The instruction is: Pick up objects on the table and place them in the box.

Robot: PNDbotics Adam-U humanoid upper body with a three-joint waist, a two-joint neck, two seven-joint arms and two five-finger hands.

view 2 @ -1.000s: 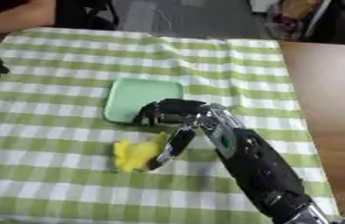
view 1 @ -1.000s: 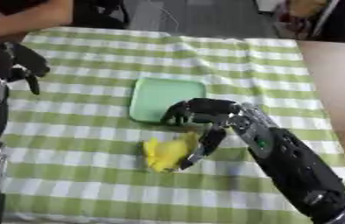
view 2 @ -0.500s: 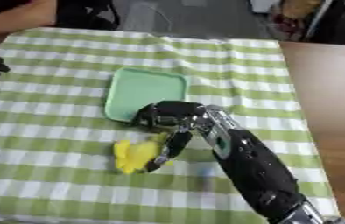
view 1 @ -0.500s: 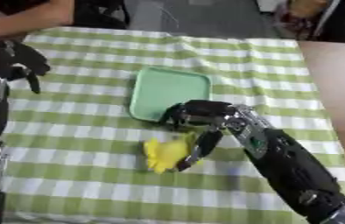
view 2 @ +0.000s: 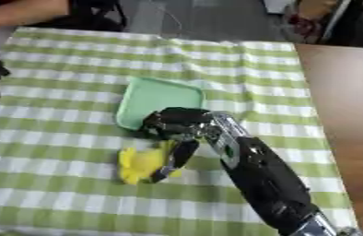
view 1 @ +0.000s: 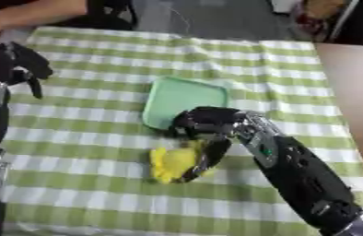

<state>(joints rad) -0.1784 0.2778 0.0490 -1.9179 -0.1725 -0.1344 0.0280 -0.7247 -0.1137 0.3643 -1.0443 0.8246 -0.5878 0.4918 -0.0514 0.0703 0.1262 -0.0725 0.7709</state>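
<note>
Little has moved since the earlier frames: the right hand (view 1: 205, 131) still bends over the yellow object (view 1: 172, 162), and the green box (view 1: 184, 98) has turned and shifted a little to the right. At the far left the left hand (view 1: 17, 62) hangs above the checked tablecloth (view 1: 80, 133), fingers relaxed and holding nothing. The yellow object lies just in front of the box; the right hand's fingers are curled, one long finger resting against it.
</note>
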